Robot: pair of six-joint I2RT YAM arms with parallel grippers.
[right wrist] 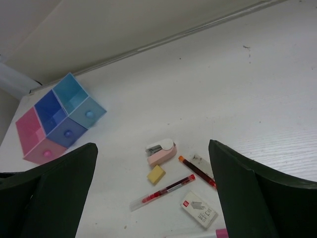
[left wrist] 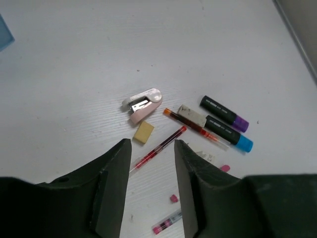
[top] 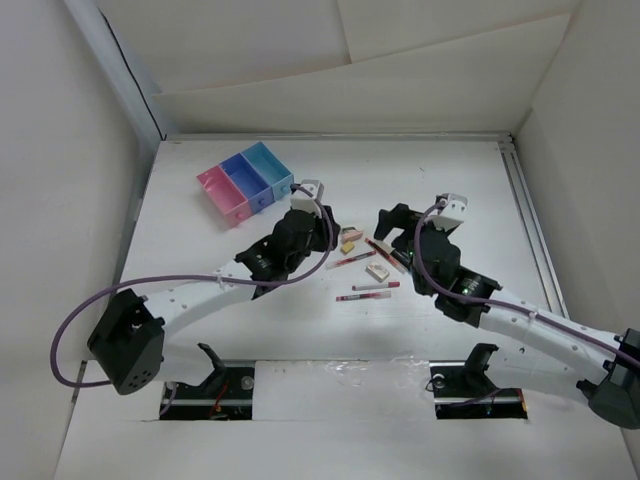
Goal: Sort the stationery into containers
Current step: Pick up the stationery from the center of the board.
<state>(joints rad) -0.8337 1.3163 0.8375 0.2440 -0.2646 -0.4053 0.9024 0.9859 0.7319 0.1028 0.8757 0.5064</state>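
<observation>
left gripper (left wrist: 151, 148) fingers apart, empty, above red pen (left wrist: 159, 148) | pink stapler (left wrist: 143, 105), yellow eraser (left wrist: 143, 132) at 12 o'clock | right gripper (right wrist: 152, 148) wide apart, empty | bins (right wrist: 59, 136) at its 10 o'clock

Inspector: Approach to the containers?

Operator: I find bare table (right wrist: 129, 124) between the three joined bins (top: 245, 180) and the clutter. The bin tops stand open.

Inspector: Obstructions?

Operator: The pile is tight. A mini stapler (left wrist: 143, 104) sits just beside a yellow eraser (left wrist: 143, 132), and two markers (left wrist: 220, 110) lie side by side, close by a white eraser (left wrist: 192, 115). My left arm (top: 270, 255) and right arm (top: 450, 270) flank the pile, leaving only a narrow lane between them.
</observation>
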